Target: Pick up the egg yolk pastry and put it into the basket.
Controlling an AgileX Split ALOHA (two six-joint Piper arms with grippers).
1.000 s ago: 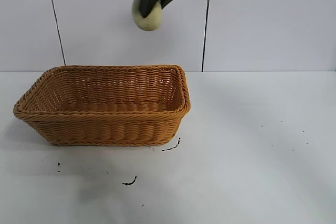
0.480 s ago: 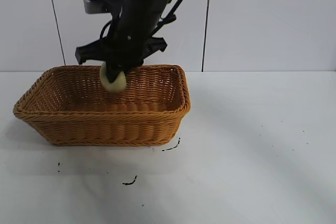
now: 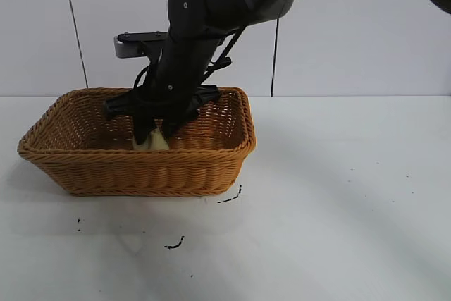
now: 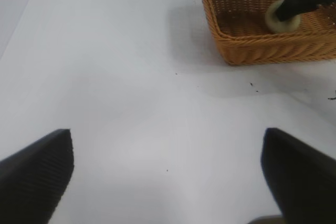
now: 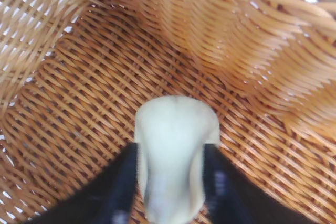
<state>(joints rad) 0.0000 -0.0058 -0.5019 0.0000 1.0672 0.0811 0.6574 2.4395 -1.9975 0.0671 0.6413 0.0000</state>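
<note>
Since a second ago the right gripper (image 3: 153, 134) has dropped from high above the table down inside the basket (image 3: 141, 167), carrying the egg yolk pastry (image 3: 150, 142) with it. Its fingers are letting go of the pastry on the woven floor, left of centre, so the release is already under way. The left gripper (image 4: 168, 177) hangs open, well apart from the basket.

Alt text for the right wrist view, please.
The right pincer is releasing the pale egg yolk pastry from between its dark fingers, low inside the woven basket, whose wicker floor and walls fill the picture.
</note>
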